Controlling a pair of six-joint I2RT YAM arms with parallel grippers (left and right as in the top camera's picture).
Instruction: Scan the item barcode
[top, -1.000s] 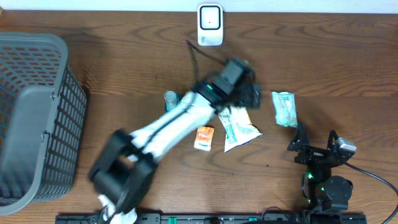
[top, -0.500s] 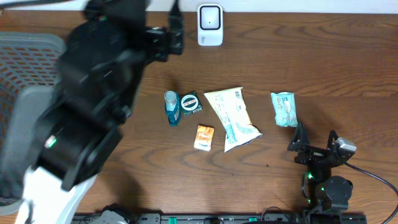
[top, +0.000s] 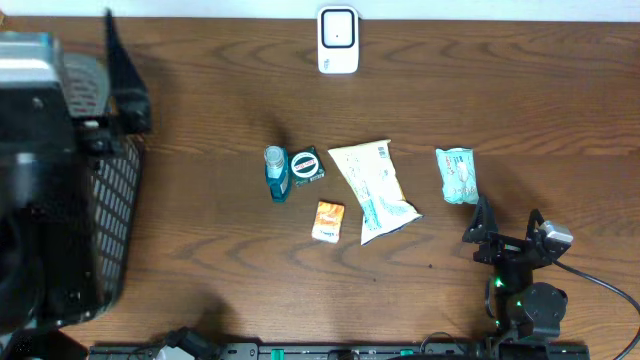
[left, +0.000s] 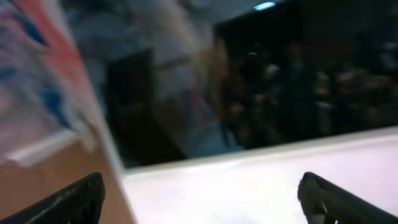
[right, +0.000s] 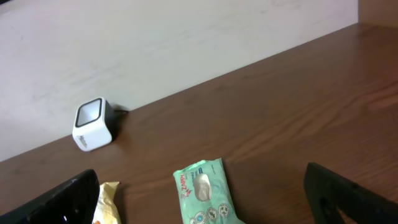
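The white barcode scanner (top: 338, 40) stands at the table's far edge and also shows in the right wrist view as a small scanner (right: 93, 123). Mid-table lie a blue bottle (top: 275, 172), a small green box (top: 306, 165), a cream packet (top: 374, 190), an orange packet (top: 328, 221) and a green wipes pack (top: 457, 174). My left arm (top: 40, 180) looms blurred at the far left. Its gripper (left: 202, 180) is open, with nothing between the fingers. My right gripper (top: 507, 222) rests open near the front right edge, in front of the wipes pack (right: 204, 196).
A grey mesh basket (top: 115, 200) stands at the left edge, mostly covered by the left arm. The left wrist view is blurred and shows only a pale surface and dark shapes. A black cable runs from the right arm's base (top: 530, 310).
The left arm has swung from above the items in the middle of the table up and over to the far left, above the basket. The items and the right arm have not moved.
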